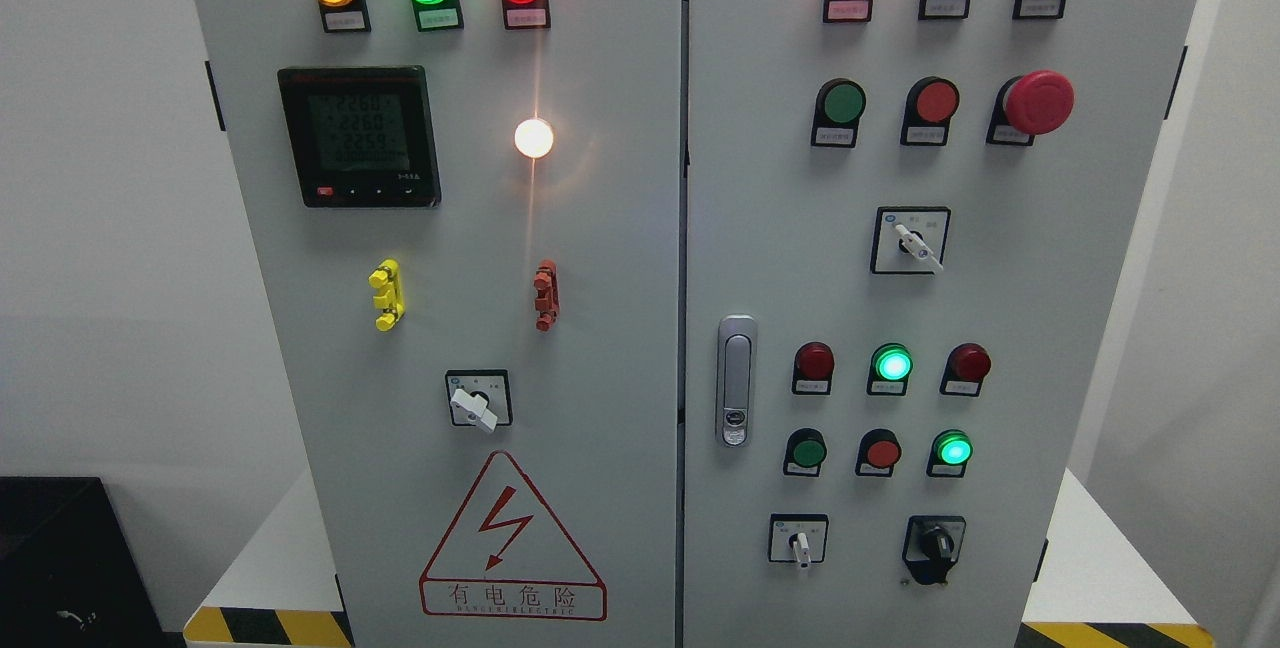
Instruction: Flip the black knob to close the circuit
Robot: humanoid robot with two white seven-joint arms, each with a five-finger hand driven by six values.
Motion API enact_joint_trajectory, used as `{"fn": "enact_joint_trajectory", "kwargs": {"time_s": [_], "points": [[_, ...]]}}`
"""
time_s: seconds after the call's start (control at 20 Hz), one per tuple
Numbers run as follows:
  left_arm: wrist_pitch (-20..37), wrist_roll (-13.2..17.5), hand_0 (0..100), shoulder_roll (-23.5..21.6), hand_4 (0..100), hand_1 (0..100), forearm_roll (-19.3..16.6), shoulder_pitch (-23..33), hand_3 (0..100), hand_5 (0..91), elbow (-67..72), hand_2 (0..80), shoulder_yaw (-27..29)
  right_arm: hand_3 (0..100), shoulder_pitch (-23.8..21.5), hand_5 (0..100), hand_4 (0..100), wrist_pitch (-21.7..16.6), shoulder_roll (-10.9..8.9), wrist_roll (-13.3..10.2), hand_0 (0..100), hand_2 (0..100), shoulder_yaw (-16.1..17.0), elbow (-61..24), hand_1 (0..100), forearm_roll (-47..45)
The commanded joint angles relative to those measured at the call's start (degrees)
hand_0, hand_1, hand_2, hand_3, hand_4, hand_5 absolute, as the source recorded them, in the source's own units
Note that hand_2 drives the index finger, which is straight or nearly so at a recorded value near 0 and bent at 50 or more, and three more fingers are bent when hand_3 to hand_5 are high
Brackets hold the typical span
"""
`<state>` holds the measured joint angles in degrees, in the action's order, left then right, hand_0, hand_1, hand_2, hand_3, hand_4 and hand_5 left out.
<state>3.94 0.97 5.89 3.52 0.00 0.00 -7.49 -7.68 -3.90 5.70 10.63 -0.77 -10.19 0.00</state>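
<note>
no robot hand showing, black knob [936,540] untouched, low on right cabinet door [1000,288]

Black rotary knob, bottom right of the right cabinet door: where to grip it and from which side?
Pinch the raised black handle of the black rotary knob across its two flat sides, coming straight at the grey cabinet door. The handle stands out from its square black plate, so fingers can close around it. The white-handled selector switch sits well apart to its left. No robot hand is in view.

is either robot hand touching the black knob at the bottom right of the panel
Apart. The head view shows the black knob with bare panel around it and no hand anywhere in the picture.
</note>
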Motion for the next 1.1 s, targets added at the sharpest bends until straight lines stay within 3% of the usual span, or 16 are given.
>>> {"fn": "enact_joint_trajectory", "kwargs": {"time_s": [0.0, 0.35, 0.5, 0.75, 1.05], "points": [[0.0, 0.0, 12, 0.0, 0, 56, 0.0, 1.2, 0, 0.0, -1.3, 0.0, 0.0, 0, 0.0, 0, 0, -0.2, 0.02, 0.2, 0, 0, -0.5, 0.5, 16, -1.4], [0.0, 0.0, 12, 0.0, 0, 56, 0.0, 1.2, 0, 0.0, -1.3, 0.0, 0.0, 0, -0.1, 0, 0, -0.5, 0.02, 0.4, 0, 0, -0.5, 0.5, 16, -1.6], [0.0, 0.0, 12, 0.0, 0, 56, 0.0, 1.2, 0, 0.0, -1.3, 0.0, -0.1, 0, 0.0, 0, 0, -1.0, 0.02, 3.3, 0, 0, 0.8, 0.3, 15, -2.3], [0.0, 0.0, 12, 0.0, 0, 56, 0.0, 1.2, 0, 0.0, -1.3, 0.0, 0.0, 0, 1.6, 0, 0, -3.5, 0.72, 8.3, 0, 0, 6.6, -0.1, 9, -2.3], [0.0, 0.0, 12, 0.0, 0, 56, 0.0, 1.2, 0, 0.0, -1.3, 0.0, 0.0, 0, 2.9, 0, 0, -5.0, 1.24, 10.5, 0, 0, 11.0, -5.5, 6, -2.9]]}}
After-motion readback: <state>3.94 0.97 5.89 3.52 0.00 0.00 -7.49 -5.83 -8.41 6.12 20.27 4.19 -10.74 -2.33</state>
